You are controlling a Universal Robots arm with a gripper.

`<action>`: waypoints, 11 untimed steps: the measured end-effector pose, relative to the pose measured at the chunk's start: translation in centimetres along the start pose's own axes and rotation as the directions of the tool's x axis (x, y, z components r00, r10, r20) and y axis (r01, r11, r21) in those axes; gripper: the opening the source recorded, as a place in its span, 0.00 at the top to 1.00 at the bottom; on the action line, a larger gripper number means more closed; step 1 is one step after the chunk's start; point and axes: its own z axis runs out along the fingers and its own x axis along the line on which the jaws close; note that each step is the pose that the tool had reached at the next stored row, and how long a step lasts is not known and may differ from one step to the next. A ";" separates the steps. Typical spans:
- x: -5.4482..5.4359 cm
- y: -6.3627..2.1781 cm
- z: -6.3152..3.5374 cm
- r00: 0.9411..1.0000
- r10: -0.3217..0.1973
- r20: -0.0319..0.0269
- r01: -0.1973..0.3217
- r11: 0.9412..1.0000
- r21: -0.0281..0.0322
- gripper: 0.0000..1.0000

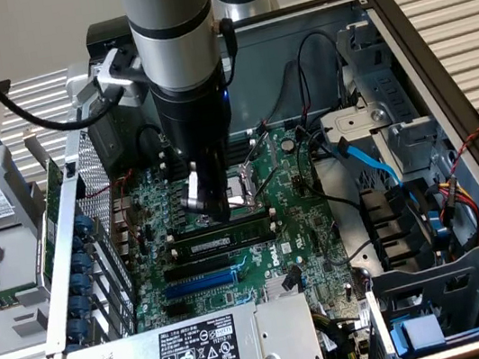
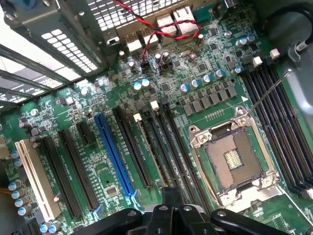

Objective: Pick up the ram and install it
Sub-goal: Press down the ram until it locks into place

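The ram (image 1: pixel 241 232), a long green stick with black chips, stands on edge in a black slot of the green motherboard (image 1: pixel 297 225), just in front of the CPU socket (image 1: pixel 243 188). My gripper (image 1: pixel 213 213) points straight down over about the middle of the stick, fingers shut together, tips at its top edge. Whether they touch it I cannot tell. In the wrist view the ram (image 2: pixel 149 152) shows edge-on between the black slots, running under my shut gripper (image 2: pixel 171 196).
Empty black expansion slots (image 1: pixel 203 265) and a blue expansion slot (image 1: pixel 200 285) lie in front of the ram. The power supply (image 1: pixel 194 351) borders the board at the front. A drive cage (image 1: pixel 441 302) and a blue cable (image 1: pixel 368 159) stand on the exterior view's right. Red-black wires (image 2: pixel 156 29) cross the rear ports.
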 end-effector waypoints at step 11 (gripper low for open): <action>0.0 -0.02 0.00 0.993 0.120 0.001 -0.120 0.993 0.005 0.89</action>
